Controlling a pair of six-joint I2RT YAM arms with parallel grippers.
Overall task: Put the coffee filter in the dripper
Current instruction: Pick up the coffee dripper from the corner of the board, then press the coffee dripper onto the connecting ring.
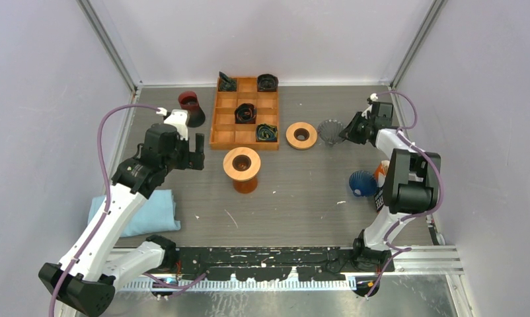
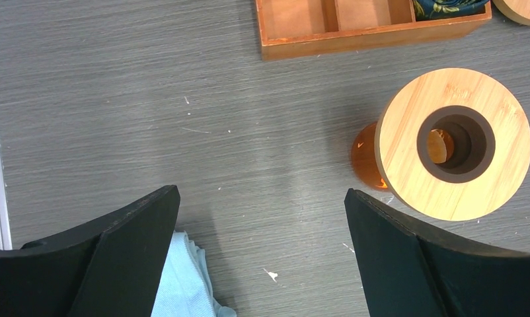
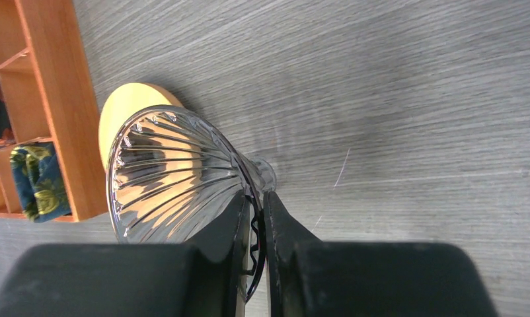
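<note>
Glass-clear dripper (image 3: 176,172) right of the tray (image 1: 214,125) — right gripper (image 3: 259,201) pinches its thin rim, almost shut; the slick wall could slip, tipping it. Left gripper (image 2: 261,195) gapes, empty.

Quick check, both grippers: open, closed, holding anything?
Left gripper: open, holding nothing.
Right gripper: closed on the rim of the glass dripper.

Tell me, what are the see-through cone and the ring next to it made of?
The cone looks like clear glass or hard plastic: it is shiny, ribbed and see-through. The ring looks like pale wood, maybe bamboo, going by its smooth, unshiny tan face.
</note>
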